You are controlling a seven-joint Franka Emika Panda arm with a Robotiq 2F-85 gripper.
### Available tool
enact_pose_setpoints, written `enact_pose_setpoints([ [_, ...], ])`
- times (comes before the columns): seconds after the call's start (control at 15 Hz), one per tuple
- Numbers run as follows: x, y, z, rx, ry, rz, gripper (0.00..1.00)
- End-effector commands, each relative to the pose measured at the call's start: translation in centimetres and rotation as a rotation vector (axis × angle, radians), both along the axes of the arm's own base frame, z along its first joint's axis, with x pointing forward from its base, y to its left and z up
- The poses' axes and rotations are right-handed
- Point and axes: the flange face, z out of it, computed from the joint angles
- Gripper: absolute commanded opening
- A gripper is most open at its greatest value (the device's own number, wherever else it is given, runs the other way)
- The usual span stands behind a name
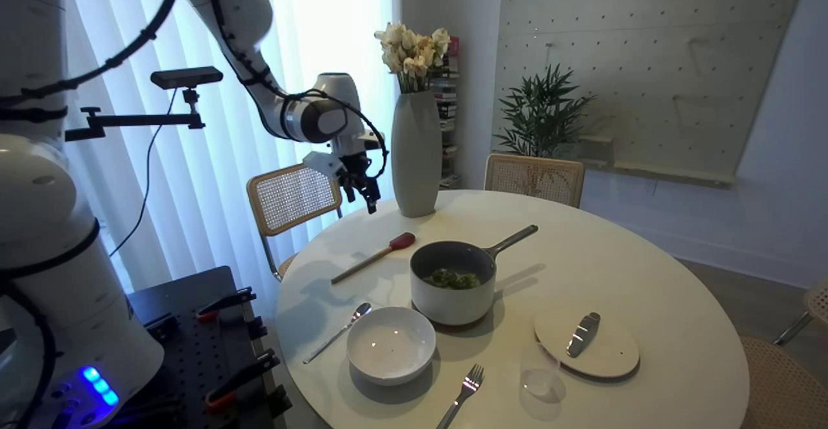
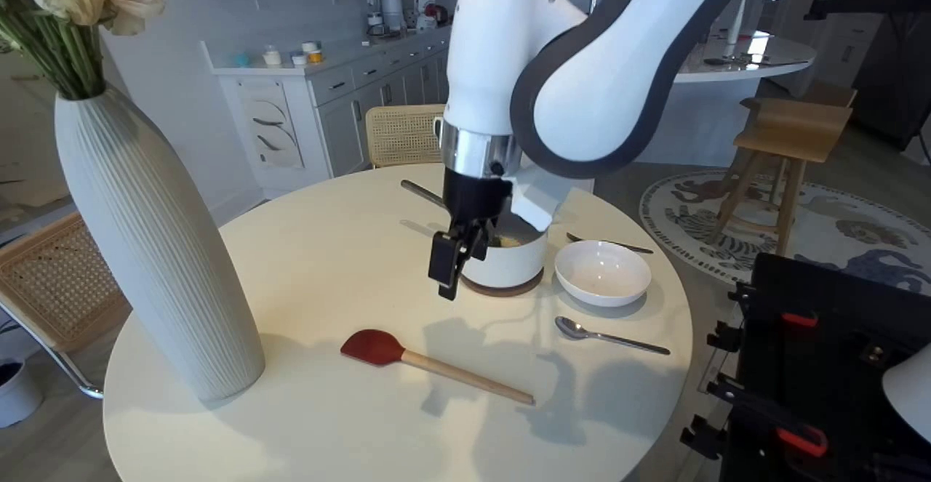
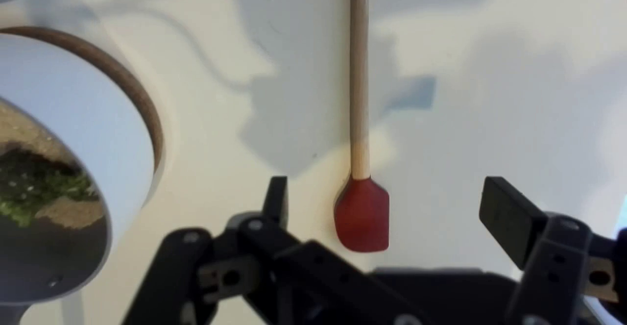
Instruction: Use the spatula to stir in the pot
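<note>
The spatula lies flat on the white round table, with its pale wooden handle (image 1: 362,266) (image 2: 465,374) and red head (image 1: 402,241) (image 2: 372,347) in both exterior views. In the wrist view the handle (image 3: 360,94) runs up from the head (image 3: 363,217). The pot (image 1: 453,296) (image 2: 505,267), white outside and dark grey inside with a long handle, holds green contents; it also shows at the left of the wrist view (image 3: 112,119). My gripper (image 1: 362,197) (image 2: 462,264) (image 3: 392,212) is open and empty above the table, its fingers either side of the head in the wrist view, not touching it.
A tall white vase (image 1: 417,157) (image 2: 160,249) with flowers stands on the table near the spatula. A white bowl (image 1: 391,345), spoon (image 1: 336,335), fork (image 1: 462,393), clear glass (image 1: 542,384) and round board (image 1: 614,351) with a metal utensil lie around the pot.
</note>
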Motion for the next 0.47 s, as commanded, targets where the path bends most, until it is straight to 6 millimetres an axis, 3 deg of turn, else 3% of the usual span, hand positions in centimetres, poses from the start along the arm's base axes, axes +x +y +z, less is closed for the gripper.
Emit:
enact_pose_setpoints([
  [0.0,0.1,-0.6,1.4,0.003,-0.017,-0.001,1.0],
  [0.13,0.0,-1.7,3.0,0.004,-0.037,-0.012,1.0],
  [0.4,-0.4,-2.1,3.0,0.003,-0.032,-0.013,1.0],
])
